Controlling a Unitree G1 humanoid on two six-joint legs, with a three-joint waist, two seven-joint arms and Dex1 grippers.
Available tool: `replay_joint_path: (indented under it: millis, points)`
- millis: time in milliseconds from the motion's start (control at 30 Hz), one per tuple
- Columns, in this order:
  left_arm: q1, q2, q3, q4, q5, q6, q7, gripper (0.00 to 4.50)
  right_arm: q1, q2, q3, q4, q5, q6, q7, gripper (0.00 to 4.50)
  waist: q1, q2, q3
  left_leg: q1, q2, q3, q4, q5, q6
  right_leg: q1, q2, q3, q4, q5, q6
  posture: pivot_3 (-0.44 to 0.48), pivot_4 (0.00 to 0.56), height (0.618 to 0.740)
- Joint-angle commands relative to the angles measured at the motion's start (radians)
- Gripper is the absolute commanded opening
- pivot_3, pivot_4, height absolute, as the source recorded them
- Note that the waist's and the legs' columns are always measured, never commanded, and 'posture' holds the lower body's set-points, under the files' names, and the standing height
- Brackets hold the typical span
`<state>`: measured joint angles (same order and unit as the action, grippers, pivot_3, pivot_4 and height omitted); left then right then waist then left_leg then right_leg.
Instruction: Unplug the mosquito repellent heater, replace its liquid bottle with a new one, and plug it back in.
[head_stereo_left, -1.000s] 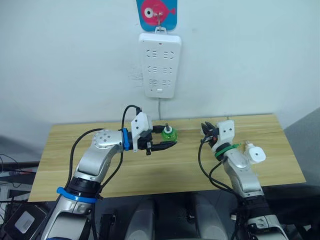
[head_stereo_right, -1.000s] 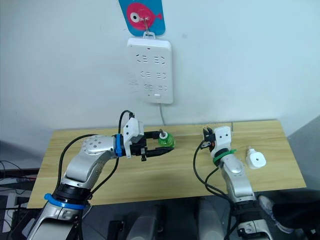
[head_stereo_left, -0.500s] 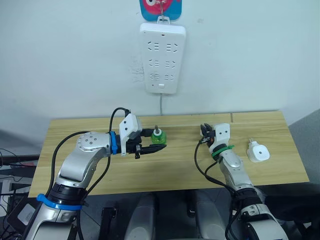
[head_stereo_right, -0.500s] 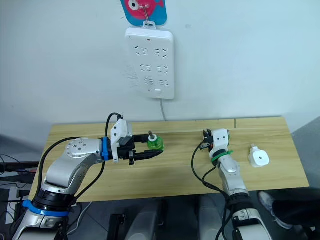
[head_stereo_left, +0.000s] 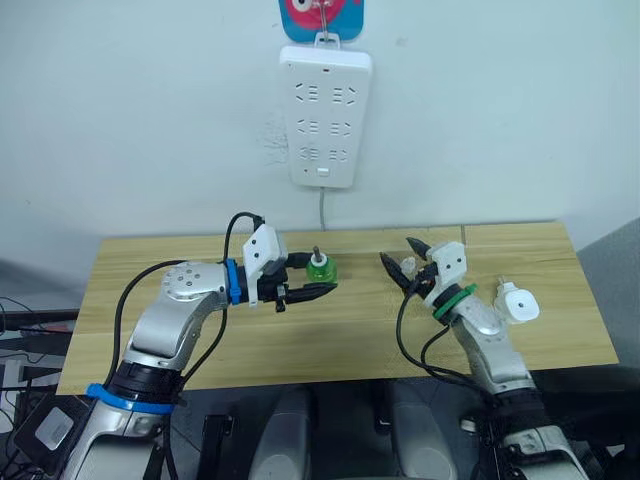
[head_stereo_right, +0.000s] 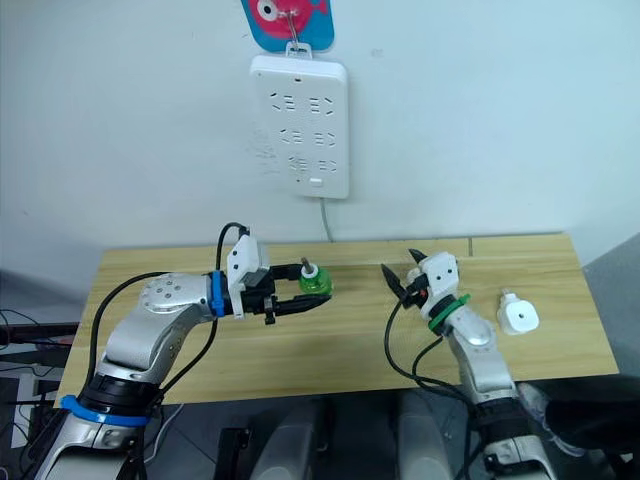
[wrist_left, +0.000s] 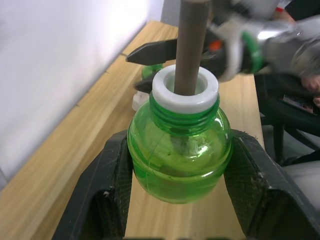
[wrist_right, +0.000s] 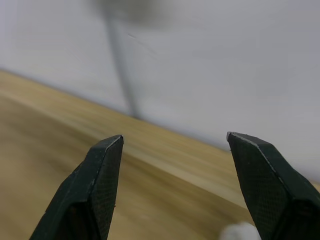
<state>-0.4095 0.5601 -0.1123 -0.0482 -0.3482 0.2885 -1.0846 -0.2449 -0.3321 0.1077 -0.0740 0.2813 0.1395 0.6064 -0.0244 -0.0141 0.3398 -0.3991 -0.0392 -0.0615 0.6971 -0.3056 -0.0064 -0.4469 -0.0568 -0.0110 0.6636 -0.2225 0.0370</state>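
Now: left gripper clenched on the green liquid bottle above the table | right gripper fingers spread, empty | mosquito repellent heater unplugged, lying near the table's right edge | power strip on wall.

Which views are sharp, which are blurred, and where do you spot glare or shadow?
Left wrist view: the green bottle in the left end effector is sharp, with small glints on the plastic; the background is soft. Right wrist view: the right end effector fingertips are crisp, the table and wall smeared. Eye views: even light, faint shadow beside the power strip.
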Motion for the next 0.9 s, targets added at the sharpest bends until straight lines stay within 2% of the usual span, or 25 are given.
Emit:
replay_joint_path:
  millis: [33, 167, 333, 667, 767, 900]
  points:
    - [-0.02, -0.006, -0.003, 0.019, 0.006, -0.061, -0.032, 2.26, -0.008, -0.111, 0.008, -0.238, 0.165, 0.241, 0.129, 3.43, 0.001, -0.001, -0.002, 0.0, 0.0, 0.0, 0.0, 0.0, 0.0, 0.0, 0.0, 0.0, 0.0, 0.0, 0.0, 0.041, 0.25, 0.74]
    - [-0.041, -0.026, -0.019, 0.059, 0.019, -0.103, -0.048, 2.26, -0.079, -0.169, 0.004, -0.347, 0.284, 0.424, 0.157, 3.43, 0.002, -0.003, -0.023, -0.001, 0.0, -0.002, 0.0, 0.0, 0.0, 0.0, 0.0, -0.001, -0.001, 0.0, 0.0, 0.037, 0.218, 0.74]
    - [-0.05, -0.052, -0.041, 0.046, 0.018, -0.107, -0.048, 2.26, -0.184, -0.113, 0.069, -0.373, 0.282, 0.517, 0.104, 3.43, 0.003, -0.007, -0.049, -0.001, 0.0, -0.002, 0.0, 0.0, -0.001, 0.0, 0.0, -0.001, -0.001, 0.0, 0.0, 0.041, 0.2, 0.74]
    - [-0.045, -0.049, -0.041, 0.011, 0.006, -0.083, -0.053, 2.26, -0.219, -0.053, 0.168, -0.28, 0.126, 0.418, 0.097, 3.43, 0.023, -0.009, -0.056, -0.001, -0.002, -0.002, 0.0, 0.0, -0.001, 0.0, 0.0, -0.001, -0.001, 0.0, 0.0, 0.056, 0.213, 0.74]
    - [-0.045, -0.05, -0.041, 0.007, 0.005, -0.076, -0.053, 2.26, -0.225, -0.043, 0.176, -0.262, 0.1, 0.395, 0.1, 2.93, 0.023, -0.009, -0.056, -0.001, -0.002, -0.002, 0.0, 0.0, -0.001, 0.0, 0.0, -0.002, -0.001, 0.0, 0.0, 0.058, 0.217, 0.74]
    - [-0.043, -0.051, -0.041, 0.002, 0.004, -0.069, -0.051, 2.26, -0.224, -0.036, 0.171, -0.259, 0.086, 0.382, 0.107, 1.54, 0.023, -0.009, -0.056, -0.001, -0.002, -0.002, 0.0, 0.0, -0.001, 0.0, 0.0, -0.002, -0.001, 0.0, 0.0, 0.058, 0.223, 0.74]
